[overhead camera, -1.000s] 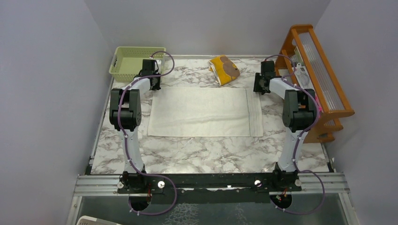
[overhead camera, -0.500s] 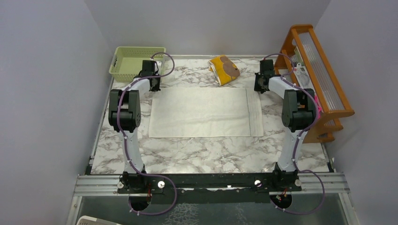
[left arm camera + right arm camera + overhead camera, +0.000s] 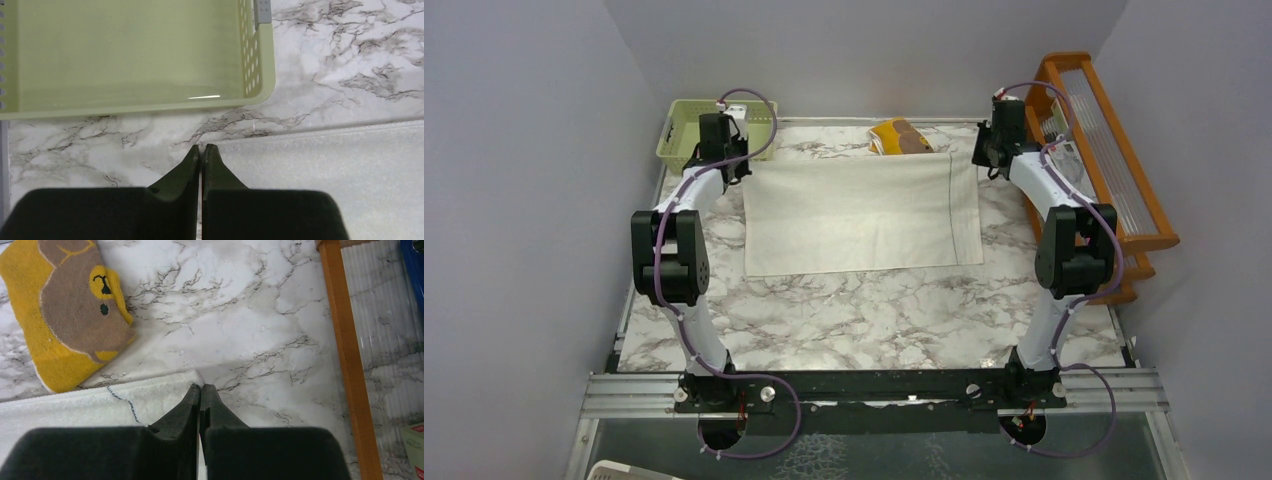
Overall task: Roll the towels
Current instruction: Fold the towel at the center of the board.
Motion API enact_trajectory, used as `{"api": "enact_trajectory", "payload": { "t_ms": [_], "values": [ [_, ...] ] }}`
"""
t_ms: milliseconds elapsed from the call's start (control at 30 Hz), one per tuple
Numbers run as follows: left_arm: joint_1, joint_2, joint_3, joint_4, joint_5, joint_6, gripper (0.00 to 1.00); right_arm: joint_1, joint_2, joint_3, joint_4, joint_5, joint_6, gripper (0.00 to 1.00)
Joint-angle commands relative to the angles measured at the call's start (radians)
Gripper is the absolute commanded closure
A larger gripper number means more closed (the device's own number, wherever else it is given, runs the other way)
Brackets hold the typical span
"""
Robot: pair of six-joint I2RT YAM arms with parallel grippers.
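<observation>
The cream-white towel (image 3: 854, 215) lies spread across the table's middle, its far edge raised off the marble. My left gripper (image 3: 743, 164) is shut on its far left corner (image 3: 220, 150). My right gripper (image 3: 974, 158) is shut on its far right corner (image 3: 185, 382). In each wrist view the fingertips, left gripper (image 3: 201, 148) and right gripper (image 3: 201, 387), meet right at the towel's corner. The mustard-yellow towel with a brown patch (image 3: 900, 135) (image 3: 70, 315) lies folded at the back, partly hidden behind the raised white edge.
A pale green basket (image 3: 686, 128) (image 3: 260, 75) stands at the back left, just beyond the left gripper. A wooden rack (image 3: 1104, 160) (image 3: 345, 355) lines the right side, close to the right arm. Grey walls enclose the marble table (image 3: 854, 320).
Both grippers have shut on the white towel's far corners and risen toward the back. The towel's far edge has lifted and now covers part of the yellow towel.
</observation>
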Motion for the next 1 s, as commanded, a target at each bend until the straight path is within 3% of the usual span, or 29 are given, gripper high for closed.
{"api": "enact_trajectory", "payload": {
  "t_ms": [0, 200, 400, 600, 967],
  "values": [
    [0.045, -0.023, 0.0, 0.089, 0.024, 0.016, 1.0, -0.014, -0.009, 0.041, 0.001, 0.047, 0.024, 0.99],
    [0.051, -0.065, -0.082, 0.132, 0.087, 0.001, 1.0, -0.014, -0.061, -0.026, 0.017, 0.07, 0.083, 0.99],
    [0.052, -0.173, -0.289, 0.18, 0.066, -0.084, 1.0, -0.014, -0.229, -0.255, 0.092, 0.022, 0.184, 0.99],
    [0.051, -0.254, -0.382, 0.116, 0.048, -0.177, 1.0, -0.014, -0.372, -0.451, 0.126, -0.022, 0.245, 0.99],
    [0.051, -0.424, -0.573, 0.105, 0.067, -0.271, 1.0, -0.03, -0.442, -0.618, 0.099, 0.018, 0.237, 0.99]
  ]
}}
